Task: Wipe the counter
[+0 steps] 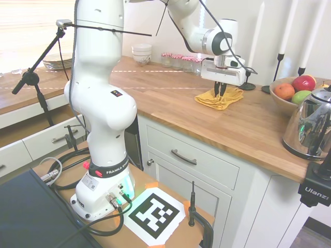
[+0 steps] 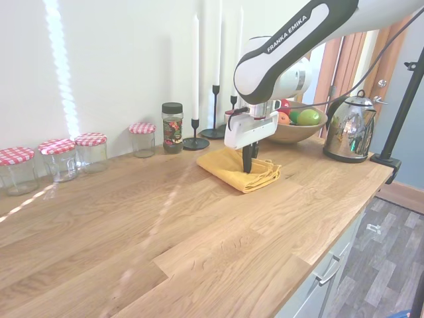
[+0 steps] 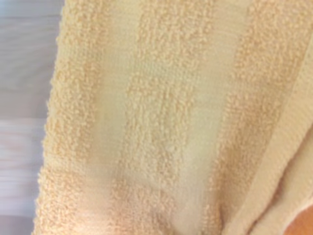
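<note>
Warm-brown butcher-block, the counter (image 2: 199,225) runs along a white wall over panelled cabinets. On it lies a folded yellow cloth (image 2: 232,171), directly under the gripper (image 2: 250,165), whose dark jaws stand nearly together and dip into the cloth's folds, seemingly pinching them. Terry weave fills the wrist view (image 3: 161,122). Red-checked jars (image 2: 89,151), candlesticks (image 2: 195,140), a fruit bowl (image 2: 291,131) and a kettle (image 2: 350,127) line the back.

The arm (image 1: 101,98) rises upright from its base, bends over at the top and reaches down with the wrist (image 2: 275,79) vertical. The gripper (image 1: 219,92) points straight down, fingers (image 2: 247,159) dark and set close together. The fingertips are at the level of a cloth (image 2: 240,170); whether they pinch it cannot be told.
</note>
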Available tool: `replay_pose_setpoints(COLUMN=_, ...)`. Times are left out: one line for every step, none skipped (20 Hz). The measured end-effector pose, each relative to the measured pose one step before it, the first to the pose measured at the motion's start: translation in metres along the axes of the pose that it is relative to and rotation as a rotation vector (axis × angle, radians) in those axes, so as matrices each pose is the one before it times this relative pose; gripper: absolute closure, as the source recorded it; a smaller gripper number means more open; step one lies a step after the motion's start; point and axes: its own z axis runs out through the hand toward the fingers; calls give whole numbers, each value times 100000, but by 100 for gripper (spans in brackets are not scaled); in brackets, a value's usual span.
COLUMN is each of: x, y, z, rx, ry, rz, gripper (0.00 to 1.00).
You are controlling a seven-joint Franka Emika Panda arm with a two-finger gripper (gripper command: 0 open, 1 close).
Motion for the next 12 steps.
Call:
replay_pose_setpoints(x=-814, y=-749, z=-22, rx=139, ry=110, rz=-238, gripper=100)
replay_pose_setpoints(x=-816, y=-764, z=-27, rx=160, ry=172, rz=-370, gripper=100)
replay_pose_setpoints(x=-836, y=-836, z=14, rx=-54, ry=373, rz=-356, gripper=100)
replay_pose_setpoints(x=-814, y=-860, z=-7, rx=-61, ry=291, rz=-300, gripper=100)
replay_pose_setpoints(x=-777, y=-785, z=-25, rx=30, ry=252, rz=-288, gripper=100)
replay_pose_setpoints(x=-755, y=-798, z=-26, rx=-3, ry=306, rz=-301, gripper=100)
replay_pose_setpoints(x=-732, y=-761, z=-24, rx=-35, ry=227, rz=-328, gripper=100)
replay_pose_setpoints(x=-640, y=-651, z=-32, rx=89, ry=191, rz=-168, gripper=100)
replay_pose_setpoints(x=-632, y=-655, z=-37, rx=30, ry=339, rz=-298, gripper=100)
replay_pose_setpoints(x=-569, y=-578, z=-25, rx=-86, ry=385, rz=-314, gripper=100)
replay_pose_setpoints(x=-542, y=-528, z=-33, rx=2, ry=287, rz=-211, gripper=100)
replay_pose_setpoints(x=-489, y=-480, z=-37, rx=76, ry=113, rz=-277, gripper=100)
